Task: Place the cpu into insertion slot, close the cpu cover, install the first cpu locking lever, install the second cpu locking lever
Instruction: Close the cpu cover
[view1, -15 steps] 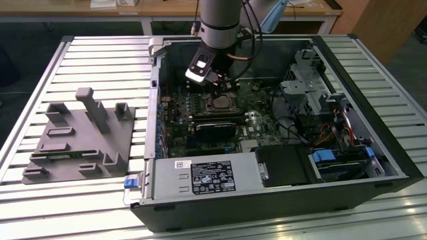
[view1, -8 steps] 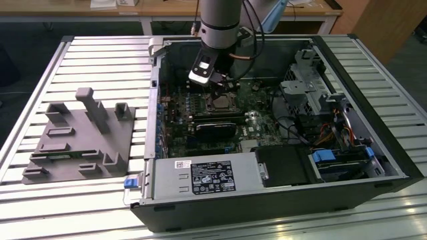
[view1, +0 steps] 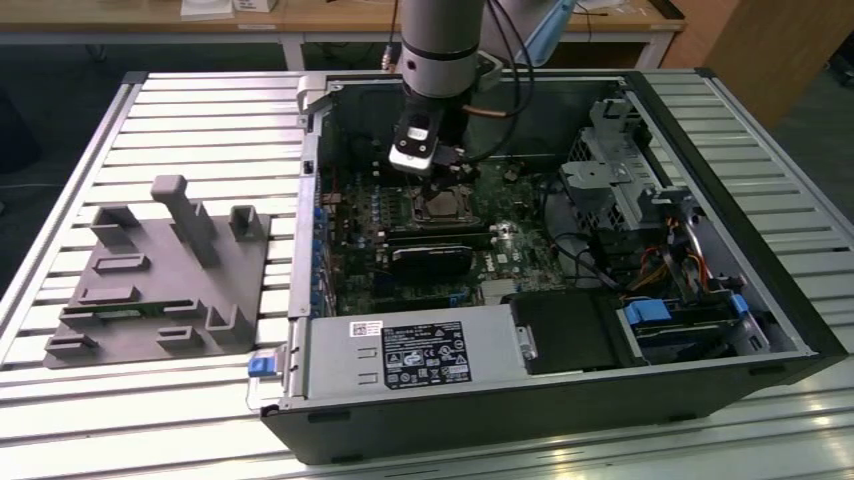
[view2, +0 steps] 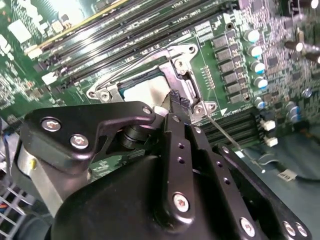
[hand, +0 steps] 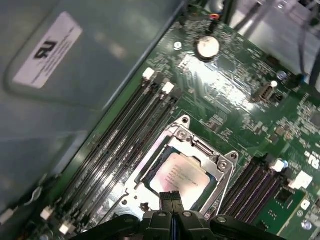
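The cpu (hand: 181, 176) lies flat in the insertion slot (hand: 150, 167), its silver top with print facing up; its pale top (view2: 145, 92) also shows in the second wrist view. The cpu cover (hand: 223, 167) lies down around it as a shiny frame (view2: 186, 70). A thin wire locking lever (view2: 227, 137) runs out from one socket corner, and another lever (view2: 132, 65) runs along the side by the memory slots. My gripper (hand: 171, 196) is shut, with nothing seen between its fingertips (view2: 178, 102), and sits at the cover's edge. In the exterior view the gripper (view1: 431, 185) hangs just over the socket (view1: 437, 208).
Long black memory slots (hand: 125, 145) run beside the socket, with more (hand: 250, 182) on its other side. The open case wall (view1: 310, 180), a black card (view1: 434, 262), the power supply (view1: 414, 352) and drive cages (view1: 627, 180) surround the board. A grey fixture (view1: 167, 275) sits at the exterior view's left.
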